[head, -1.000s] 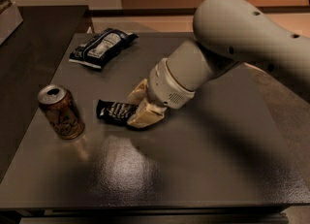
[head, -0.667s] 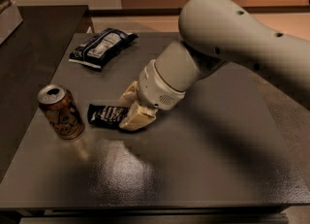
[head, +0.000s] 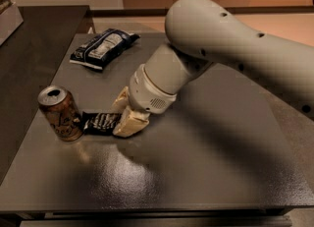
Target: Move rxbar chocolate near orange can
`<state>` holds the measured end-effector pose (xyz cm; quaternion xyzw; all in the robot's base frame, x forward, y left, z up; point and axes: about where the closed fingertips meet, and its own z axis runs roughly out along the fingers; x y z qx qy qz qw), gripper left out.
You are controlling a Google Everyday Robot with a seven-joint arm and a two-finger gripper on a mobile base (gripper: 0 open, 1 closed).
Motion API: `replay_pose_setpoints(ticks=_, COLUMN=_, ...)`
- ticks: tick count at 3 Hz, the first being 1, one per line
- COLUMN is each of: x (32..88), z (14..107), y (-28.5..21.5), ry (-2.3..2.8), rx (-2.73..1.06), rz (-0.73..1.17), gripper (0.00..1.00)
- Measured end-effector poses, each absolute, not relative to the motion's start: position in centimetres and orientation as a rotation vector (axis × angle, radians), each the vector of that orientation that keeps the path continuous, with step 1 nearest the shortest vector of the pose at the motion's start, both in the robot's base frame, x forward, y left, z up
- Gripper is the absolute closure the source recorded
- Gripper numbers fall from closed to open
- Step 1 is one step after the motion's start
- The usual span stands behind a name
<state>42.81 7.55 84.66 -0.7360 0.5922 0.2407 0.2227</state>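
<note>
My gripper point(head: 118, 121) is reaching low over the left part of the table point(head: 206, 172), with its tips pointing left. My two fingers point(head: 128, 125) are letting go of the right end of the bar point(head: 99, 122), one on the far side and one on the near side, and the bar is between them. The bar is lying flat, its left end just beside the upright can point(head: 60, 114); whether they are touching, I cannot tell. A bag point(head: 104, 48) is lying well apart, near the far edge.
</note>
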Motion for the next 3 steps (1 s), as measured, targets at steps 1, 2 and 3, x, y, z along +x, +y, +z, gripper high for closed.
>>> replay_pose_setpoints(ticks=1, x=42.79, z=84.37, y=7.77, ry=1.634, rx=-2.028, rz=0.680, gripper=0.36)
replay_pose_setpoints(ticks=2, x=42.66, z=84.47, y=7.87, ry=1.631, rx=-2.032, rz=0.677, gripper=0.13)
replay_pose_setpoints(ticks=3, x=42.54, z=84.55, y=7.97, ry=1.628, rx=-2.036, rz=0.674, gripper=0.00)
